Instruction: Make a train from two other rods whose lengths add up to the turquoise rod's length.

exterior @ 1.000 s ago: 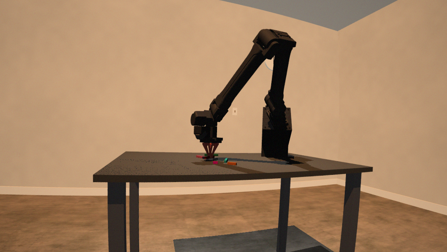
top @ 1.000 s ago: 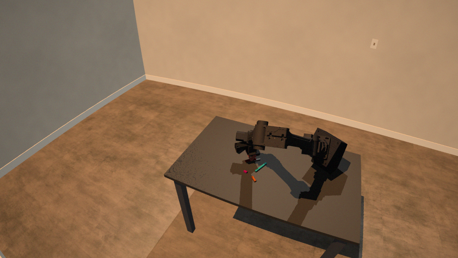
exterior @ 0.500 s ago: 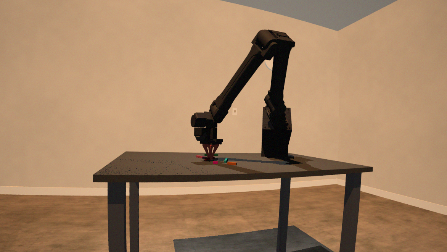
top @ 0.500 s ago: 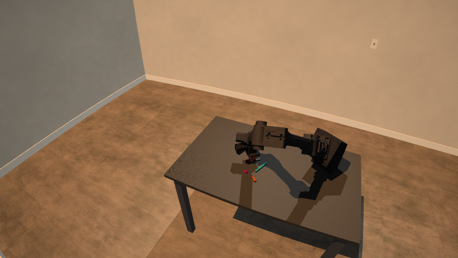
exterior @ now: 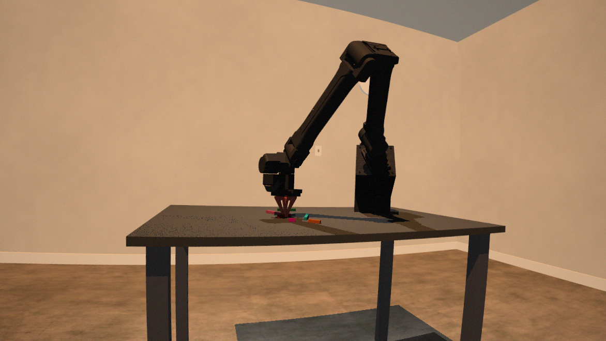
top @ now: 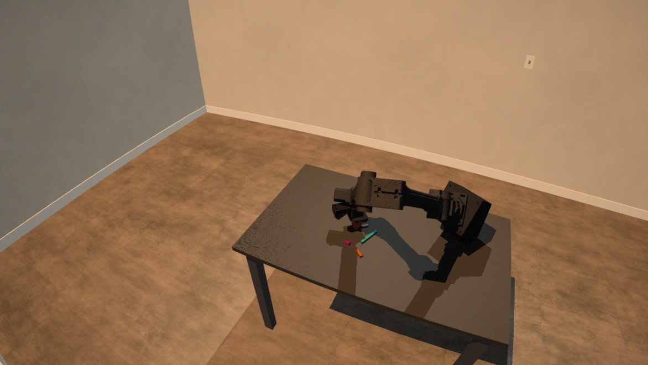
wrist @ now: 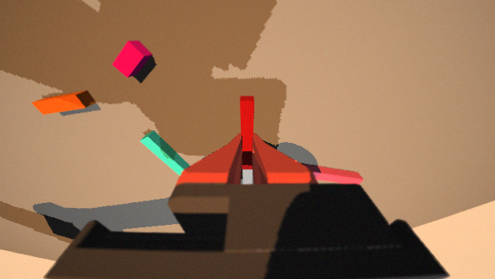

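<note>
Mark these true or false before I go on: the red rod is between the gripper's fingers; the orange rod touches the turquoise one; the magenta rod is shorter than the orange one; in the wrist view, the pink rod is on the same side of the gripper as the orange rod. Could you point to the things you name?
1. The red rod (wrist: 247, 118) is between the fingers of the gripper (top: 356, 224) (exterior: 285, 214) (wrist: 247, 139). True.
2. The orange rod (top: 359, 253) (exterior: 314, 221) (wrist: 61, 103) touches the turquoise rod (top: 369, 236) (exterior: 306, 216) (wrist: 165, 153). False: there is a gap between them.
3. The magenta rod (top: 347, 242) (exterior: 291, 220) (wrist: 132, 59) is shorter than the orange rod. True.
4. In the wrist view, the pink rod (exterior: 270, 211) (wrist: 342, 176) is on the same side of the gripper as the orange rod. False: they are on opposite sides.
</note>
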Robot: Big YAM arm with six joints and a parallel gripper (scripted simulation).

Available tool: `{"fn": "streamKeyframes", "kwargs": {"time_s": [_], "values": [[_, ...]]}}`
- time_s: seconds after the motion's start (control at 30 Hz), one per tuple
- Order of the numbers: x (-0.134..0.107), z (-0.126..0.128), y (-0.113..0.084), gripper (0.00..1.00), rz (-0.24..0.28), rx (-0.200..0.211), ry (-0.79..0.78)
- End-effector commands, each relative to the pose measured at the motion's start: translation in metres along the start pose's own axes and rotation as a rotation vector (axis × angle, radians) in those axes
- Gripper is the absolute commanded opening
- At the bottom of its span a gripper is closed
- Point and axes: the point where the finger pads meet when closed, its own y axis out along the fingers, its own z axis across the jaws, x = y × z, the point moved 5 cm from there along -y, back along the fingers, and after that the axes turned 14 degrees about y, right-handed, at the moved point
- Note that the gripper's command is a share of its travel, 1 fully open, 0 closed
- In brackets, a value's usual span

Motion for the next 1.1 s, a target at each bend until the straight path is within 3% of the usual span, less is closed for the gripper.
{"fn": "streamKeyframes", "kwargs": {"time_s": [0.0,0.97,1.07], "values": [[0.0079,-0.0051,-0.0011,0.05,-0.015,-0.008,0.004],[0.0079,-0.0051,-0.0011,0.05,-0.015,-0.008,0.004],[0.0079,-0.0051,-0.0011,0.09,-0.015,-0.008,0.004]]}}
